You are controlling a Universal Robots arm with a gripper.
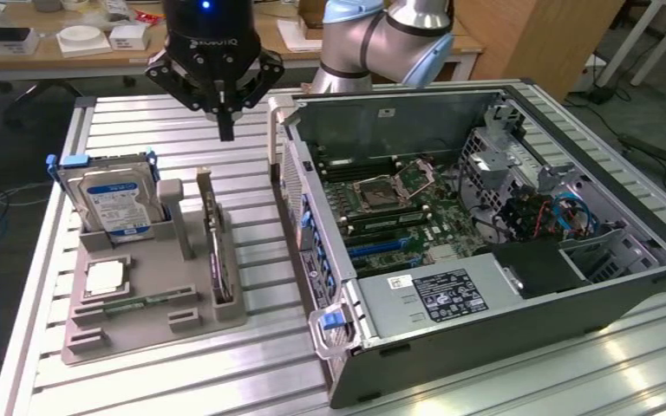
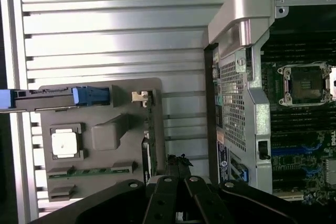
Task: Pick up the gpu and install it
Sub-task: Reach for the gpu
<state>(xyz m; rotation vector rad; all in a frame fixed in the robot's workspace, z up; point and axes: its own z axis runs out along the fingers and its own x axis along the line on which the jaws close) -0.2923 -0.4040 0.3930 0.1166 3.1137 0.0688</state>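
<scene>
Pickup not yet made: gpu [image 1: 212, 251] stands on edge in the grey holder [image 1: 136, 325], seemingly untouched. Gripper [image 1: 225, 130] hovers above the holder, jaws together, empty. Open case [image 1: 519, 329] beside the holder awaits the card.

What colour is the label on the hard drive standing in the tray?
Blue and white label; the exterior view shows it best.

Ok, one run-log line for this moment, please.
gripper: shut, empty, hovering above slatted metal table | thin dark grey-black gpu card: upright in grey plastic holder, unheld
</scene>
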